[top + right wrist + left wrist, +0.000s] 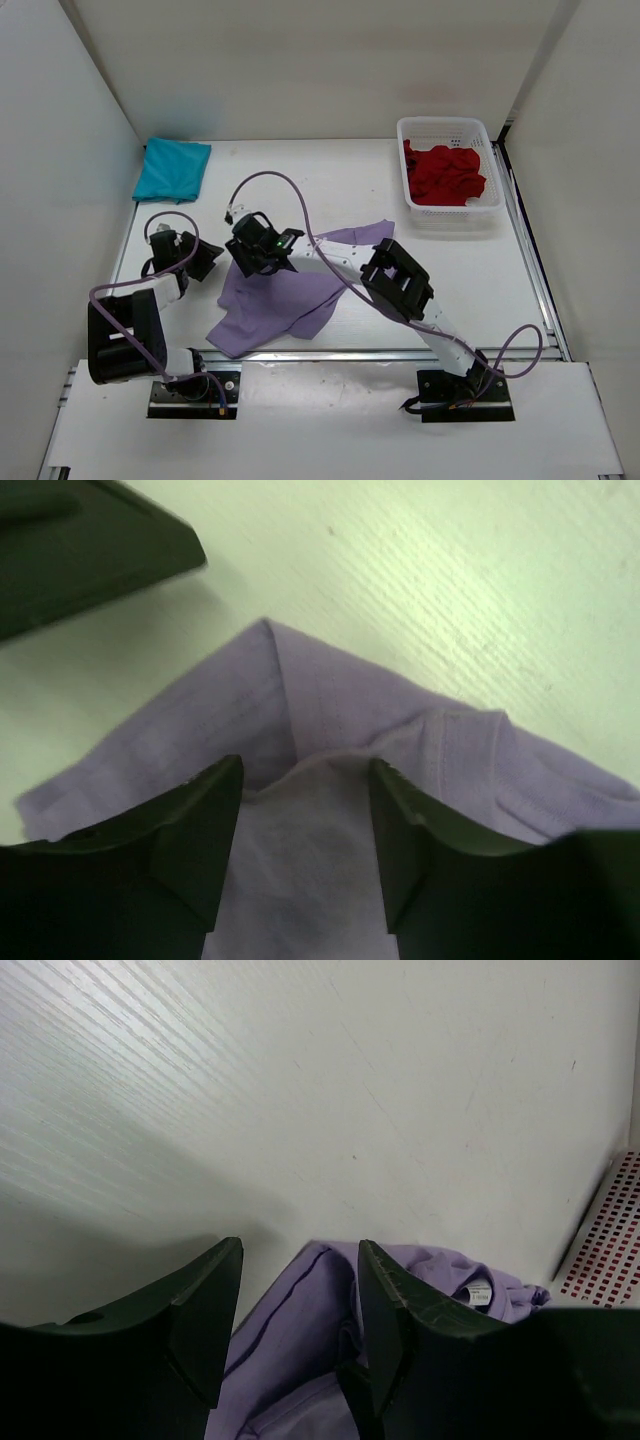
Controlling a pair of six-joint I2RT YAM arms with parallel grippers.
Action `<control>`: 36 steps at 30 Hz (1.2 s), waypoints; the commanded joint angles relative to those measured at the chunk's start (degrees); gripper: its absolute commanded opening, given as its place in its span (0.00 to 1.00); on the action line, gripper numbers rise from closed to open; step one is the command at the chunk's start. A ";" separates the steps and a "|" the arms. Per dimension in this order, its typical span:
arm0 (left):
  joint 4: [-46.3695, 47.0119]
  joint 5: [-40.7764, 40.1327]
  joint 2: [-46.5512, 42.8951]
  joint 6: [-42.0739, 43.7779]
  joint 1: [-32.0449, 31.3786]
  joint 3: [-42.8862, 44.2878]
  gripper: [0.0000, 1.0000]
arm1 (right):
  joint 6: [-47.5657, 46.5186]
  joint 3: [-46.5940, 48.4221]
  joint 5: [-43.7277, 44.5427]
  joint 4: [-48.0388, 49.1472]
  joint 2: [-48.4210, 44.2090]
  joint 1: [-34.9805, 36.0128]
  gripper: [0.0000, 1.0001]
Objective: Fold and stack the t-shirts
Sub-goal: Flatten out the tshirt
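The lavender t-shirt lies crumpled and partly spread in the middle of the table. The teal t-shirt lies folded at the far left. The dark red t-shirt is bunched in the white basket. My left gripper is open at the lavender shirt's left edge; in the left wrist view the cloth lies between its fingers. My right gripper is open over the shirt's upper left corner; in the right wrist view a raised fold of lavender cloth sits between its fingers.
The white mesh basket stands at the far right; its wall shows in the left wrist view. White walls close in the table on the left, back and right. The left gripper's finger shows at the right wrist view's top left.
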 commanded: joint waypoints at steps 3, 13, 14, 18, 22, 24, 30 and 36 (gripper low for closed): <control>1.33 -0.11 -0.63 0.37 -1.40 1.25 0.60 | -0.79 3.03 6.30 -3.99 0.51 1.76 0.47; 1.60 -0.90 -0.01 0.54 -3.77 1.16 0.60 | -0.44 -0.56 12.20 -2.86 -4.31 2.90 0.26; 1.60 -0.55 0.34 0.72 -4.12 1.25 0.59 | 0.00 -1.61 11.94 -2.42 -5.10 2.81 0.17; 1.16 -0.64 1.04 1.33 -5.18 1.78 0.59 | 1.49 -5.56 11.24 -1.72 -8.71 1.59 0.00; -0.25 -1.95 2.01 3.61 -7.63 2.83 0.65 | 1.84 -15.83 12.73 1.00 -18.87 1.58 0.00; -0.95 -2.74 2.62 4.14 -8.26 3.53 0.67 | 2.55 -22.52 13.61 2.24 -25.04 0.71 0.00; -0.78 -2.04 5.43 4.32 -12.65 4.76 0.71 | 8.78 -48.26 7.39 5.57 -51.12 -4.73 0.00; -0.61 -1.79 7.81 4.86 -14.59 4.33 0.58 | 14.50 -73.13 -1.67 7.95 -72.75 -14.76 0.00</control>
